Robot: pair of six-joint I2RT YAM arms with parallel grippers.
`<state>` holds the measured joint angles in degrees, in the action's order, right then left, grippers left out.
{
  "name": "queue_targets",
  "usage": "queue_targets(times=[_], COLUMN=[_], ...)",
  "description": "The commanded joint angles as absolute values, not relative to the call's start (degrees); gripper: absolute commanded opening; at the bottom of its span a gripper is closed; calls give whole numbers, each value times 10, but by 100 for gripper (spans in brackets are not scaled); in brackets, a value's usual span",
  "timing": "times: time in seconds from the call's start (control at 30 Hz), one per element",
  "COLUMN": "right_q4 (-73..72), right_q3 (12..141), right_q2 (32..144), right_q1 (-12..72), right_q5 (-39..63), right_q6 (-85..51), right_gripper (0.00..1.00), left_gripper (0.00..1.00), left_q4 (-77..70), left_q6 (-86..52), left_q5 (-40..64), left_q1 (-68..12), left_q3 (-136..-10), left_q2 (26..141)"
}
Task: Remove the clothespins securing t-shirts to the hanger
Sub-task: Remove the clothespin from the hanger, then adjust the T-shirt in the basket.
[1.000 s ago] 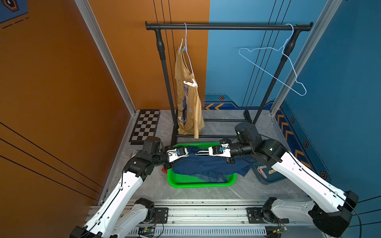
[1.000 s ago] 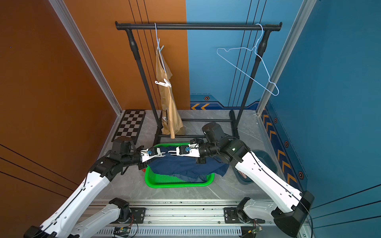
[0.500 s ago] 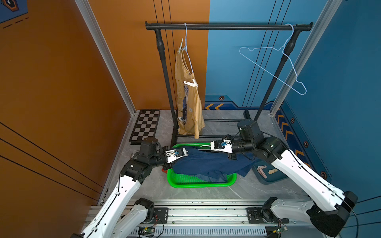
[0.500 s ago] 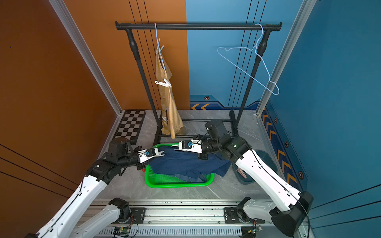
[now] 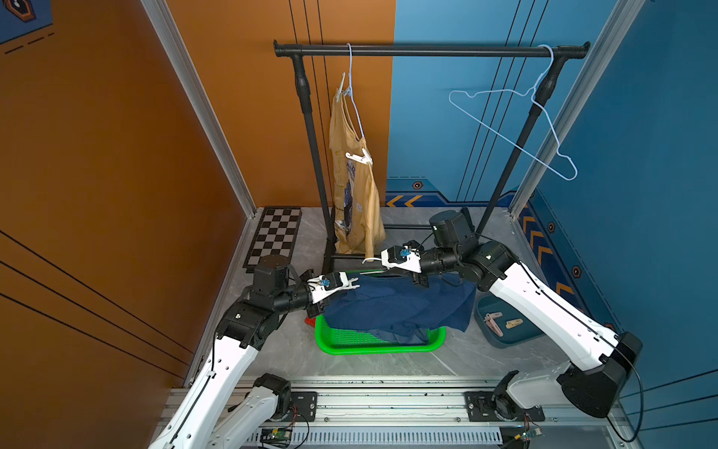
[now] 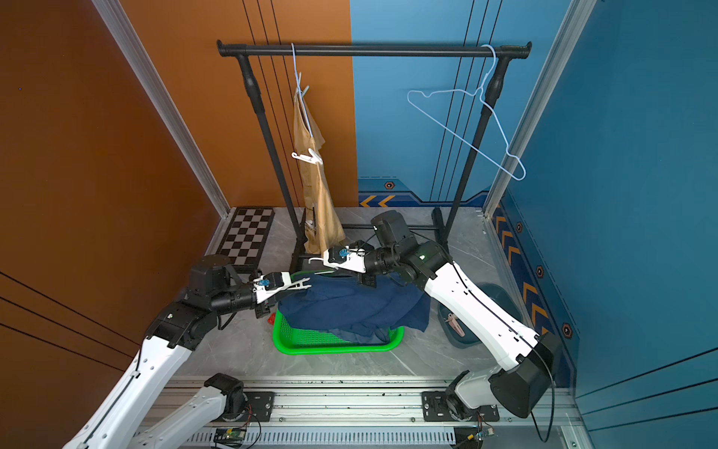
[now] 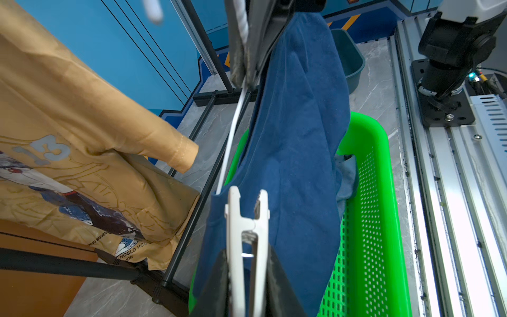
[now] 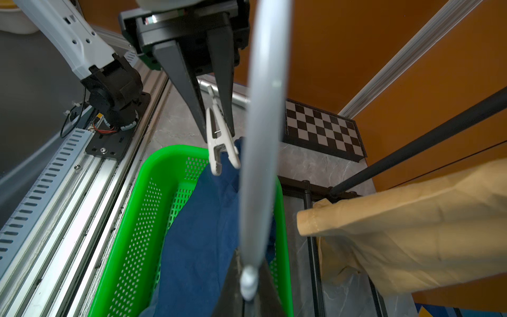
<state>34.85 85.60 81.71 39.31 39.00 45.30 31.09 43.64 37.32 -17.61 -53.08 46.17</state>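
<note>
Clamping a white clothespin (image 7: 247,233) by its handle end with the left gripper (image 7: 247,263), both dark fingers pressed against its sides and squeezing it. Spreads the pin's toothed tips apart by the navy shirt (image 5: 400,307), near where the thin wire of a pale hanger (image 8: 260,137) slips into the cloth. Cannot tell whether the tips touch the fabric. Pinches that hanger with the right gripper (image 8: 248,274), fingers closed together on the wire, above the far end of a green basket (image 5: 373,344). Lets the navy shirt droop from the wire into the basket and over its rim, on top of a lighter blue shirt (image 7: 347,175) lying inside. Shows, on the black rail (image 5: 427,49) behind, a yellow shirt (image 5: 355,202) with a printed picture, hung on its own hanger and pinned by a second white clothespin (image 5: 359,157) partway down and a pale clothespin (image 6: 305,91) near the hook. Shows an empty hanger (image 5: 513,128) farther along the same rail. Holds a pink clothespin (image 5: 493,323) and a cream clothespin (image 5: 514,322) loose in a teal bin (image 5: 520,336) just beside the basket, on the right arm's side.
</note>
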Motion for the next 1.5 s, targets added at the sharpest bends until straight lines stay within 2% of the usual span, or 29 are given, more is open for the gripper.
queue_targets(times=[0.0, 0.17, 0.57, 0.77, 1.07, 1.2, 1.27, 1.47], right_q4=[292, 258, 95, 97, 174, 191, 193, 199], right_q3=[881, 866, 687, 681, 724, 730, 732, 737], right_q2=[832, 855, 866, 898, 974, 983, 985, 982], right_q1=[398, 398, 356, 342, 334, 331, 325, 306], right_q5=[421, 422, 454, 475, 404, 385, 383, 388], right_q6=[402, 341, 197, 174, 181, 189, 188, 181], right_gripper=[0, 0, 0, 0, 0, 8, 17, 32], left_gripper=[20, 20, 20, 20, 20, 20, 20, 20], left_q4=[323, 323, 323, 323, 323, 323, 321, 301], left_q6=[421, 406, 379, 370, 333, 320, 318, 290], left_q5=[394, 389, 390, 393, 394, 390, 389, 364], left_q1=[-171, -171, -171, -175, -190, -198, -203, -217], left_q3=[-537, -517, -485, -482, -478, -474, -471, -470], left_q2=[437, 417, 408, 419, 451, 459, 461, 474])
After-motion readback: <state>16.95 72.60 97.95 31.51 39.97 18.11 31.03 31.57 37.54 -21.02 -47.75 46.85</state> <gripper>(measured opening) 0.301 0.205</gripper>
